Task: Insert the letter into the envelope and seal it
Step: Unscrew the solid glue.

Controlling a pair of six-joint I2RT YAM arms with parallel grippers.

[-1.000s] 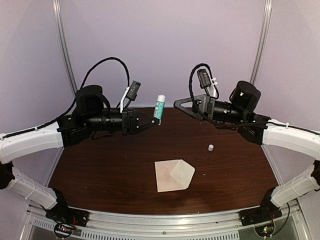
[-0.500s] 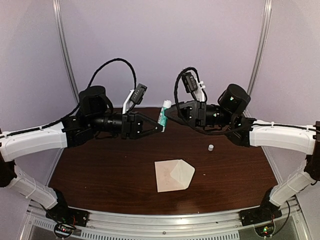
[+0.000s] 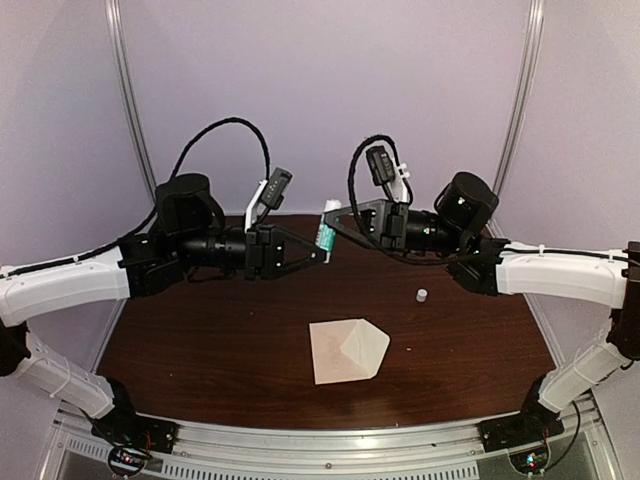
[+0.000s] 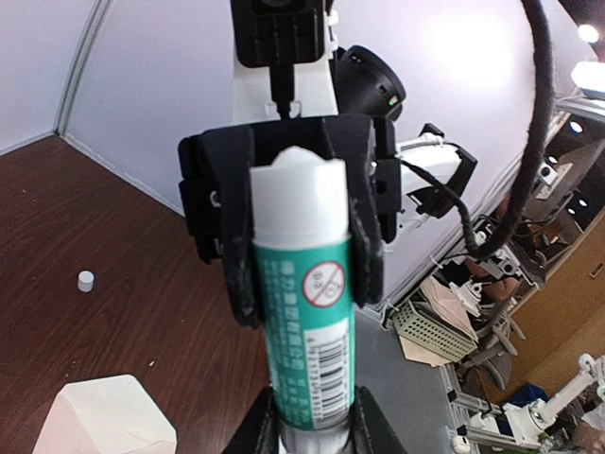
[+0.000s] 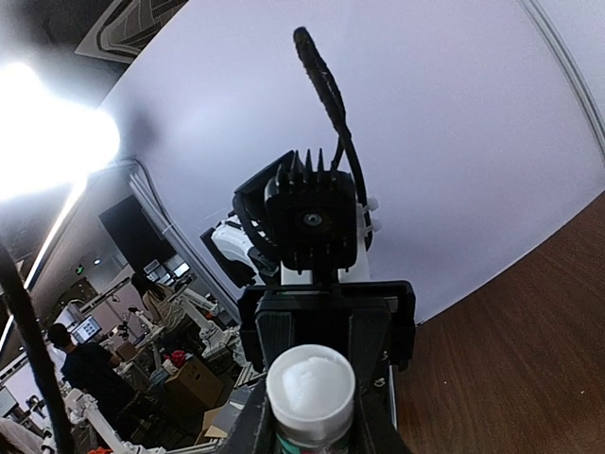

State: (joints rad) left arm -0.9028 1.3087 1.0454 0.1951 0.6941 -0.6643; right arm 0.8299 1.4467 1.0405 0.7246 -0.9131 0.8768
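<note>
A green-and-white glue stick (image 3: 325,233), uncapped with white glue showing at its top (image 5: 310,383), hangs upright above the far part of the table. My left gripper (image 3: 318,256) is shut on its lower end (image 4: 307,378). My right gripper (image 3: 333,214) has its fingers pressed on both sides of the upper end. The pale beige envelope (image 3: 346,350) lies flat in the middle of the table with its pointed flap folded open to the right; its corner also shows in the left wrist view (image 4: 99,416). The letter is hidden.
A small white cap (image 3: 421,295) stands on the brown table (image 3: 200,340) to the right of the envelope, also seen from the left wrist (image 4: 86,280). Metal frame posts (image 3: 130,110) rise at the back corners. A metal rail (image 3: 330,440) runs along the near edge.
My right arm swung left to the glue stick and its jaws closed round the stick's upper end. The left arm shifted the stick slightly right. Envelope and cap stayed put.
</note>
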